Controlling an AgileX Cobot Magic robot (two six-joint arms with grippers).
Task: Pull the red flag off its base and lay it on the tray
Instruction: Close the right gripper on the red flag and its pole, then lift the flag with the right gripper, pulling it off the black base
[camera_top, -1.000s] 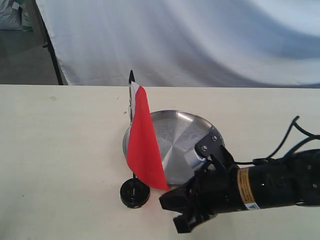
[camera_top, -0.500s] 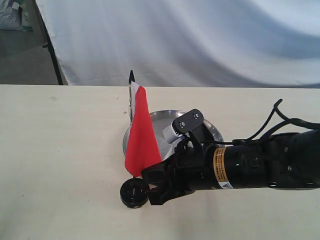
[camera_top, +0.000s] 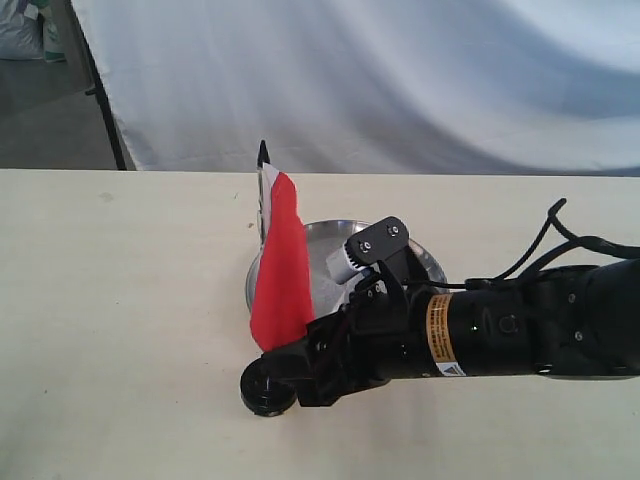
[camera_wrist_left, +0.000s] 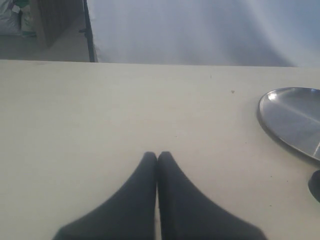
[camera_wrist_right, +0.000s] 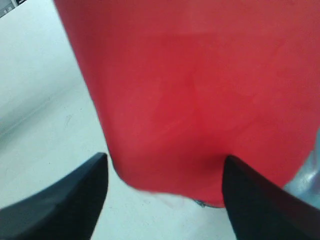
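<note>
Over on the left nothing was working: in the left wrist view the left pincer (camera_wrist_left: 157, 159) hung well above bare table (camera_wrist_left: 75, 125) with its 2 fingers pressed together and nothing between them. The tray (camera_wrist_left: 295, 120) showed at the right edge of that view.

Left of centre in the exterior view, the base (camera_top: 262, 386) sat on the table (camera_top: 120, 300), just in front of the tray's (camera_top: 328, 245) near-left rim. The red flag (camera_top: 282, 270) stood upright in it, its cloth drooping down the pole and the black tip (camera_top: 263, 152) poking above. So the flag had not been pulled yet.

From the right, the right arm reached low across the tray's front, and the right pincer (camera_top: 288, 368) was down at the cloth's lower edge, right beside the base. In the right wrist view its 2 fingers stood wide apart, with the hanging red cloth (camera_wrist_right: 190, 75) filling the gap between them and nothing clamped. I could not see the pole in that view.

To my eye the grab was about to happen, and the danger lay there. If the fingers closed on cloth alone, the fabric could slip or bunch and the pole would stay put. If the base gripped the pole tightly, a pull could lift or tip the light base along with it. A sideways tug might also drag the base against the tray's rim.
</note>
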